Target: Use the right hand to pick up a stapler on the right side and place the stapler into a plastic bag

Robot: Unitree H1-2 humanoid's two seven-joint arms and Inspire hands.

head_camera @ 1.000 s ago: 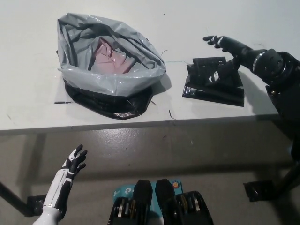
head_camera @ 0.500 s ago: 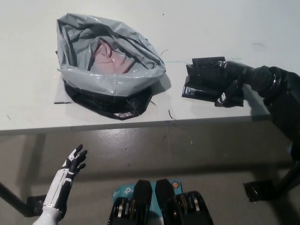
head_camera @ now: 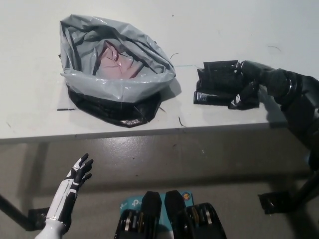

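One black right hand [head_camera: 247, 85] clasps the right end of the stapler [head_camera: 217, 84], which lies on the white table [head_camera: 249, 25] right of the gaping plastic bag [head_camera: 119, 87]; the white left hand [head_camera: 76, 180] hangs low, fingers spread.

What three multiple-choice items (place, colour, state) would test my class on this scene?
1. Where is the black stapler? A on the white table, right of the crumpled plastic bag; B inside the bag; C on the floor.
2. What colour is the bag? A green; B grey; C yellow.
3. How is the white left hand? A gripping the bag; B on the stapler; C open, empty.
A: on the tabletop, black right hand closed on it. B: grey film. C: fingers spread below the table edge.
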